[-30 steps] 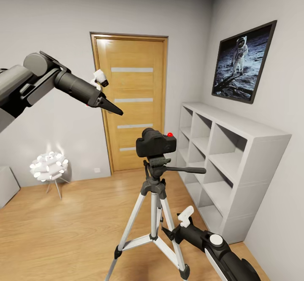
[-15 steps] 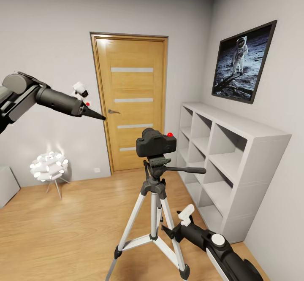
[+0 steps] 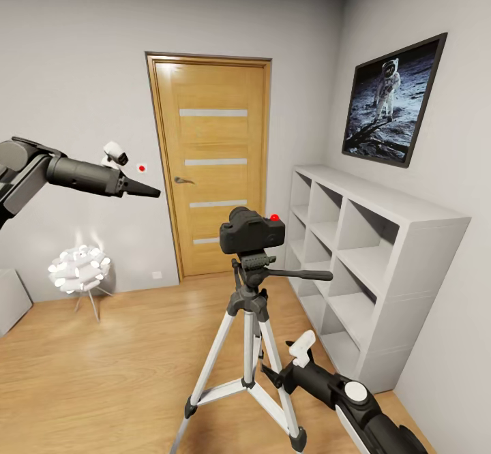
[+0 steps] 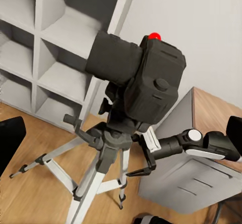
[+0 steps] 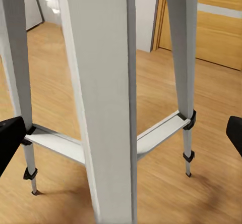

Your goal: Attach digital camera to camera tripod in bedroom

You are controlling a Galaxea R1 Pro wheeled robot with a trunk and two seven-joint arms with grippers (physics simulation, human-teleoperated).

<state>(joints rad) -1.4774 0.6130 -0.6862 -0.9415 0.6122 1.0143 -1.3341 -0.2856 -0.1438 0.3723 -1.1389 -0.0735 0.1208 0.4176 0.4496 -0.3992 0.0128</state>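
Since a second ago the left gripper [image 3: 151,193] has swung away leftward, fingers spread and empty, well apart from the digital camera [image 3: 251,232] seated atop the camera tripod [image 3: 249,345], right gripper [image 3: 271,375] open beside its legs.

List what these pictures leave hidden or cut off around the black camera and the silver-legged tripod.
- Head view: the joint between the small black digital camera with a red button and the tall silver-legged camera tripod is too small and dark to judge.
- Head view: the tripod's near left foot runs off the bottom edge.
- Head view: the right gripper partly hides a tripod leg.
- Right wrist view: the tripod's head is cut off by the top edge.
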